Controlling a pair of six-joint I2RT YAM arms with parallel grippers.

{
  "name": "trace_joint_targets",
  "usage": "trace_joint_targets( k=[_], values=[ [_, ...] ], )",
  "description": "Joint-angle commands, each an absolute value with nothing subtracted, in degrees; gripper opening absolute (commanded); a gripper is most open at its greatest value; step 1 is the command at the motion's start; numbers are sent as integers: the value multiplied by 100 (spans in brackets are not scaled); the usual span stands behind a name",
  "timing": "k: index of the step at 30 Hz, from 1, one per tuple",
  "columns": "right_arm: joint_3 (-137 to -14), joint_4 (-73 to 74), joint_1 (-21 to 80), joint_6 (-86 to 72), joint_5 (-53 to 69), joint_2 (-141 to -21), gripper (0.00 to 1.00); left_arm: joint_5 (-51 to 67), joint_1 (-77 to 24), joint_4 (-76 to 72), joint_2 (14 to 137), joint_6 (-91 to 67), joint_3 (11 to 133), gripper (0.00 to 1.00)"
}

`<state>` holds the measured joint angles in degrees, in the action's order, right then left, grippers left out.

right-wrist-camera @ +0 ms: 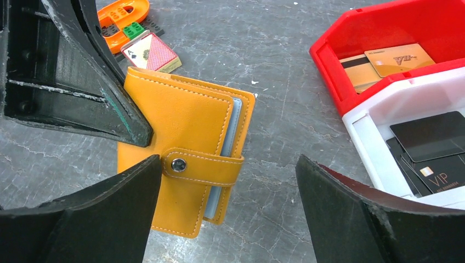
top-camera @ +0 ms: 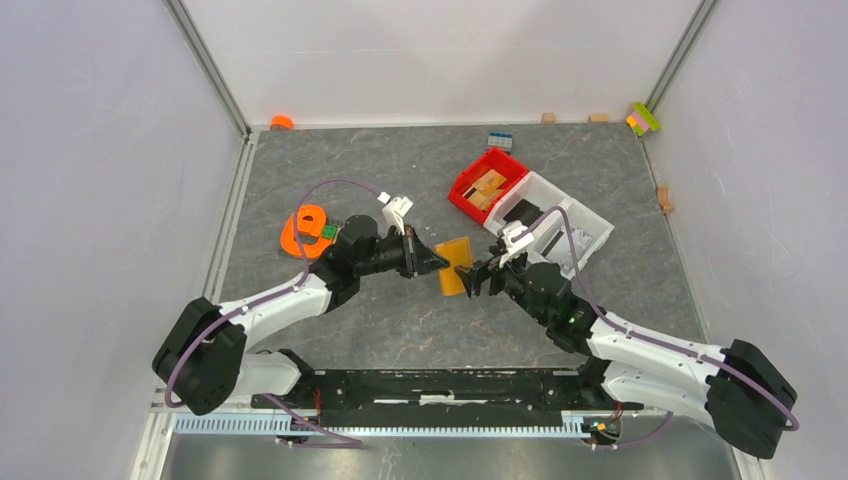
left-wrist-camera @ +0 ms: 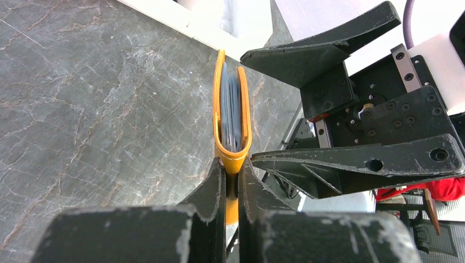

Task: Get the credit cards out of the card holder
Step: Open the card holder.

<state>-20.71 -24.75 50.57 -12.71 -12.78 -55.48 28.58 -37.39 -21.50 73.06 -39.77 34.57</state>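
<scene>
The orange card holder (top-camera: 455, 265) is closed, its snap strap (right-wrist-camera: 200, 167) fastened. My left gripper (top-camera: 435, 262) is shut on its spine (left-wrist-camera: 233, 164); in the left wrist view I see it edge-on with blue-grey sleeves (left-wrist-camera: 231, 107) inside. My right gripper (right-wrist-camera: 228, 159) is open around the strap side, one fingertip (right-wrist-camera: 137, 181) beside the snap. Any credit cards inside the holder are hidden. Dark grey cards (right-wrist-camera: 433, 134) lie in the white bin. A pinkish-red patterned box of playing cards lies by the orange ring.
A red bin (top-camera: 475, 195) with tan cards (right-wrist-camera: 395, 57) adjoins the white bin (top-camera: 590, 235) at the back right. The orange ring-shaped object (top-camera: 303, 232) lies to the left. Small blocks (top-camera: 644, 118) sit along the back wall.
</scene>
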Motion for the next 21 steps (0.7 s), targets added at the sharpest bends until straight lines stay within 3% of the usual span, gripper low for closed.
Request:
trace_joint_targets(
  k=[1, 15, 21],
  values=[
    [-2078, -2672, 5051, -1227, -1756, -5452, 95, 3008, -3796, -2303, 7232, -3858, 3718, 2],
    [-2359, -2404, 5134, -1129, -1635, -5803, 91, 3023, -3797, -2303, 7231, -3858, 3733, 2],
    [-2655, -1579, 5142, -1183, -3194, -6006, 91, 2963, -3799, -2280, 7204, -3854, 3725, 2]
  ],
)
